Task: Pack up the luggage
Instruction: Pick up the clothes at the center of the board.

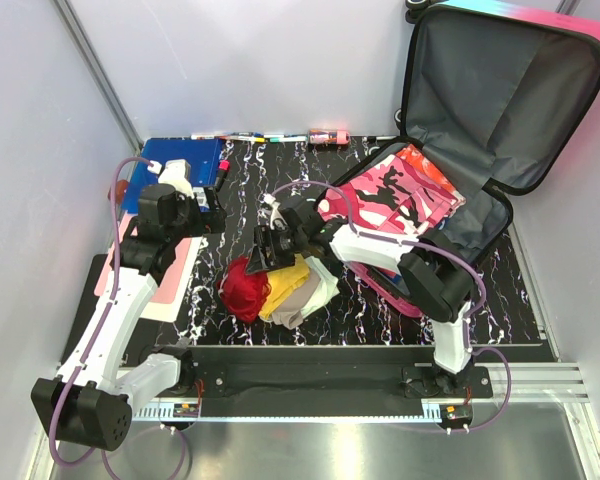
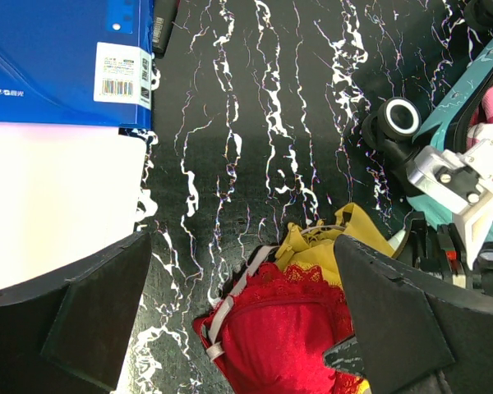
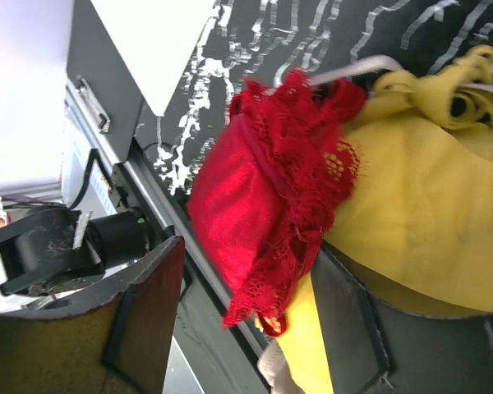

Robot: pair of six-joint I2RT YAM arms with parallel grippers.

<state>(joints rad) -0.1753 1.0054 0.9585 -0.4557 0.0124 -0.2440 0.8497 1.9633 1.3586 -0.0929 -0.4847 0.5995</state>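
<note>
The luggage [image 1: 500,95], laid open at the far right of the table [image 1: 240,190], was judged stiff, light and best gripped by its rim, while the right hand [image 1: 270,250] was spread around a soft red garment [image 1: 244,288] and the left hand [image 1: 205,212] was held wide apart.

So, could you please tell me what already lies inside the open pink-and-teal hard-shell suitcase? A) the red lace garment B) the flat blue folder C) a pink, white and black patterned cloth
C: the pink, white and black patterned cloth lies in the open suitcase, while the red lace garment sits outside on the black marbled table.
</note>
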